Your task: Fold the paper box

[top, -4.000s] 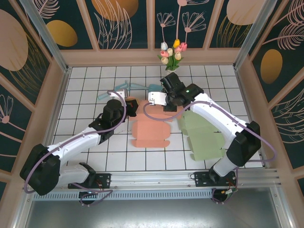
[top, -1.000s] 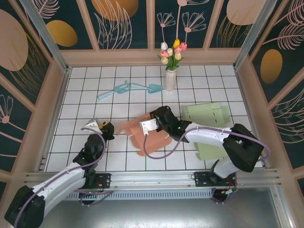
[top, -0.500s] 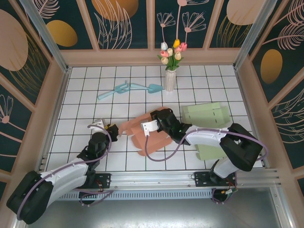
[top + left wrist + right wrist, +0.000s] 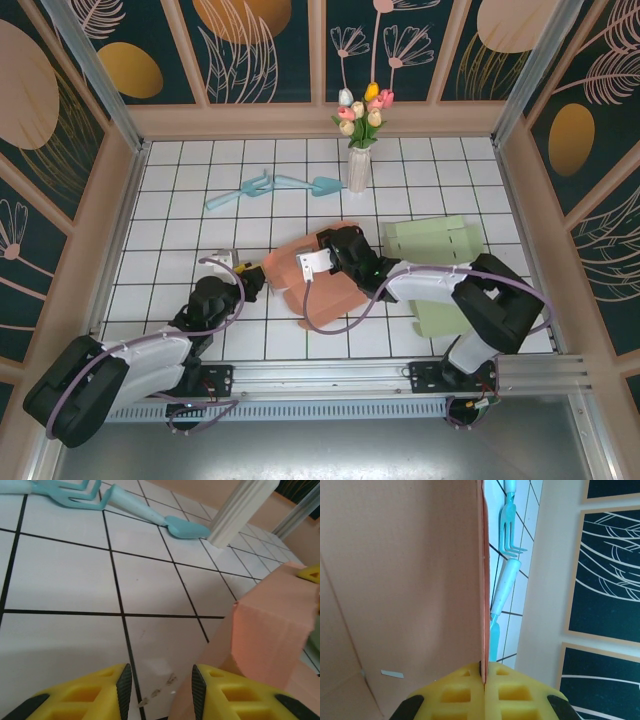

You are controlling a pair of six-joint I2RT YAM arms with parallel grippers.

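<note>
While the left claw (image 4: 248, 273) hangs low with its jaws apart and nothing between them, just beside the left edge of the pink paper box (image 4: 335, 292) in the middle of the table (image 4: 180, 200), a push from there could slide the box along the tiles instead of bending a flap. Over on the right, the right claw (image 4: 483, 672) is clenched on one thin upright wall, and a tug or twist could crease it or pull it free.
</note>
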